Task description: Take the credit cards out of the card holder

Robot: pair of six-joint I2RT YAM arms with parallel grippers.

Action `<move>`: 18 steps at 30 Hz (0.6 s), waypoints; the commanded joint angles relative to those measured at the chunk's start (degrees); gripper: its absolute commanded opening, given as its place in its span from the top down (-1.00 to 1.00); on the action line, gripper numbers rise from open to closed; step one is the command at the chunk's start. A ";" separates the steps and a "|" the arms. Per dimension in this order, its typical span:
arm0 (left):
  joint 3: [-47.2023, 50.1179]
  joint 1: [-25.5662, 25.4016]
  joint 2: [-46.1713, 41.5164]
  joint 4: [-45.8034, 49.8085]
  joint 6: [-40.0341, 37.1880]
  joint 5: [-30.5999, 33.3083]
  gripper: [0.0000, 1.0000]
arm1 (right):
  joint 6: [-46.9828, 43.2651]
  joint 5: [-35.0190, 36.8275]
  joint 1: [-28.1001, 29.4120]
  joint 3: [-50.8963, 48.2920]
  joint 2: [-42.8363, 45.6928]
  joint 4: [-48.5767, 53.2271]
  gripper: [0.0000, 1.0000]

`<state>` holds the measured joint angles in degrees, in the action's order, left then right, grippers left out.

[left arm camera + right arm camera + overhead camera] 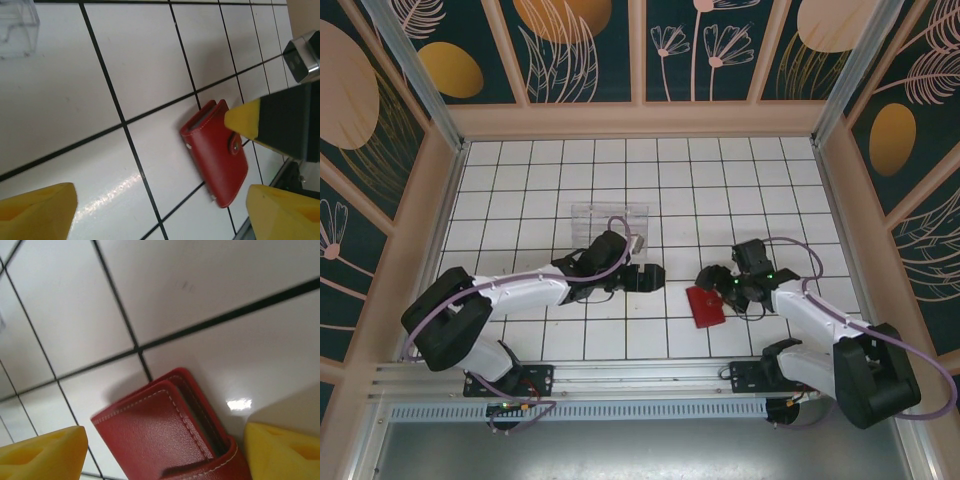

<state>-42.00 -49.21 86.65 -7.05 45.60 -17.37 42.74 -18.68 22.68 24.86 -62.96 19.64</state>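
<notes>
The card holder (705,306) is a small red wallet lying folded shut on the white tiles, its tab snapped over the front (234,145). The credit cards are hidden inside it. My right gripper (712,283) hangs low over the holder's far end, jaws open. In the right wrist view the holder (150,435) lies between the two yellow fingertips (42,455), close to both. My left gripper (653,277) is open about one tile to the left of the holder (217,160), with nothing between its fingers (35,212). A right fingertip (242,120) shows above the holder there.
A clear plastic compartment tray (610,219) stands behind the left arm, its corner in the left wrist view (17,25). Wooden walls ring the tiled floor. A metal rail (620,375) runs along the near edge.
</notes>
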 commanded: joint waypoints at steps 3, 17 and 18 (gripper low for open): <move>-0.81 -0.46 1.52 0.82 2.26 -5.44 -0.58 | 0.13 -5.18 4.02 -1.43 2.03 1.71 -0.58; -5.65 -2.37 11.92 -3.46 4.45 -13.64 -0.12 | 0.45 -5.93 6.85 -3.40 0.75 -2.68 -0.17; -6.09 -2.40 13.23 -3.53 4.42 -13.87 -0.09 | 0.50 -5.95 6.85 -3.49 0.51 -2.75 -0.17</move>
<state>-45.91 -51.07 97.82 -8.75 49.52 -28.51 42.54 -24.34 29.15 22.55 -61.80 18.20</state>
